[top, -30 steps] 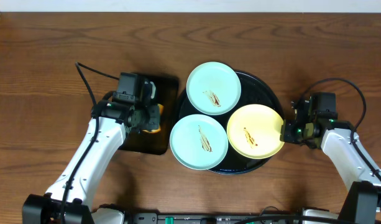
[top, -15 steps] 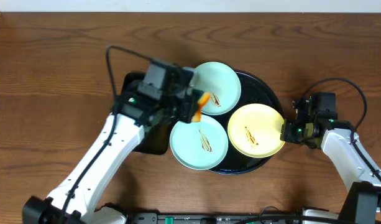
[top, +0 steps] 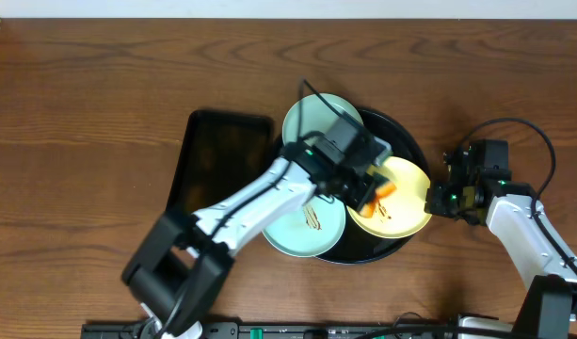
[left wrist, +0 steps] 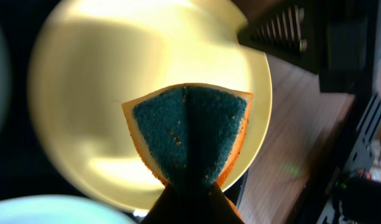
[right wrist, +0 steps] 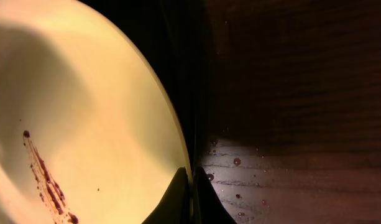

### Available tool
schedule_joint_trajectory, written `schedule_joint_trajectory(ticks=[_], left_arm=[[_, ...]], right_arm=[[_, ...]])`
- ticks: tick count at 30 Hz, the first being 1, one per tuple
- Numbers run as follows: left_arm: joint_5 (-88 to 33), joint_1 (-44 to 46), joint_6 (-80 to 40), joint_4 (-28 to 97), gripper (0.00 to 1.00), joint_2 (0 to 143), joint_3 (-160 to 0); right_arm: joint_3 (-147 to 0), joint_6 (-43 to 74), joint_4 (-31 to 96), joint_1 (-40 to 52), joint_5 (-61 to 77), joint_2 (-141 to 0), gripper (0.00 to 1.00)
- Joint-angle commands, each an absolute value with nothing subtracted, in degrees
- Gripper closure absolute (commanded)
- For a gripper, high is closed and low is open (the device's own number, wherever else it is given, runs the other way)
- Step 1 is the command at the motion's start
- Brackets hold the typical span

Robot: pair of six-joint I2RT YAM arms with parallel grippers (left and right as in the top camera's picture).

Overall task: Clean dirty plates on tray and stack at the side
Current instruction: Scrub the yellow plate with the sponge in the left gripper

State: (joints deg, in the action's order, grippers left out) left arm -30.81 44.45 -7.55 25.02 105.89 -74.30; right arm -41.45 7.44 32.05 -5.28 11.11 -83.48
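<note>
The round black tray holds two mint-green plates and a pale yellow plate at its right. The yellow plate has a brown smear. My left gripper is shut on an orange sponge with a green scouring face, held just above the yellow plate. My right gripper is shut on the yellow plate's right rim. The front mint plate shows a brown smear; the far one is partly hidden by the left arm.
A rectangular black tray lies left of the round tray, with no sponge on it. Brown wood tabletop surrounds everything. Small droplets spot the wood beside the yellow plate's rim.
My left gripper has carried the sponge from the rectangular tray rightward across the mint plates to above the yellow plate. The right gripper has stayed on the yellow plate's rim.
</note>
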Motion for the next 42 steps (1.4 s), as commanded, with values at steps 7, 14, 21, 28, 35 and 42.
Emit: schedule_joint_trajectory(ticks=[7,14,21,28,35,42], left_arm=[[-32.25,51.0,-7.88,19.29,0.93,111.39,-75.02],[-31.64,52.14,-7.88,16.21,0.92,115.72,-75.02],[-22.35,51.79,-7.84,15.94,0.92,116.71,-75.02],[-20.1,49.5,-8.1,15.73,0.92,116.71,-75.02],[-17.23,46.28,-10.46,14.35,0.91,116.68,-75.02],[-18.72,43.53,-18.11,13.3,0.91,115.13,-75.05]], right_arm=[[-41.58,8.12,32.8,-5.21,7.97,-83.02,0.99],[-41.58,8.1,32.82,-5.21,7.97,-83.02,0.99],[-41.58,8.1,33.78,-5.23,7.97,-83.02,0.99],[-41.58,8.1,34.72,-5.21,7.97,-83.02,0.99],[-41.58,8.1,36.21,-5.23,7.94,-83.02,0.99],[-41.58,8.1,36.47,-5.23,7.94,-83.02,0.99]])
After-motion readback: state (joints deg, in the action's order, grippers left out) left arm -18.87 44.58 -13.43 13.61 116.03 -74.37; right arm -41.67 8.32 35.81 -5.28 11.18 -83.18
